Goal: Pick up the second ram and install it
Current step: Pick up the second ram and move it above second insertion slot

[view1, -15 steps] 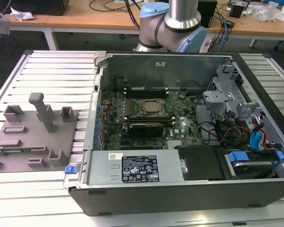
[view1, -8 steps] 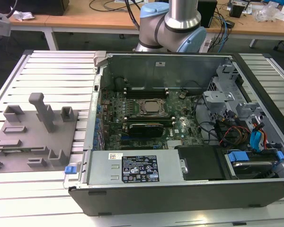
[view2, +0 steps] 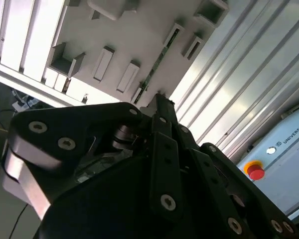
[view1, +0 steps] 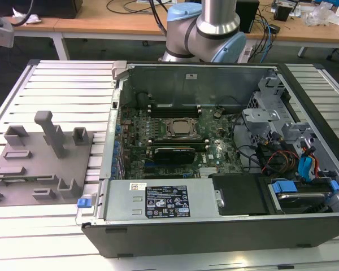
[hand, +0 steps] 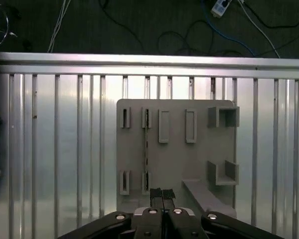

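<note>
Currently the long, narrow green circuit-board ram stick (hand: 146,149) stands on edge in one pair of slotted holders (hand: 146,118) on the flat grey plastic fixture plate (hand: 177,154), seen in both wrist views. The black end effector (hand: 162,193) hangs over the plate, apart from the stick, fingers pressed together and gripping nothing. The plate lies on the slatted aluminium table (view1: 62,79), to the exterior view's left of the open dark computer case (view1: 214,73). The case holds a green motherboard (view1: 214,152) with a metal CPU socket (view1: 181,127) and a black rectangular card (view1: 170,153) just beside it.
</note>
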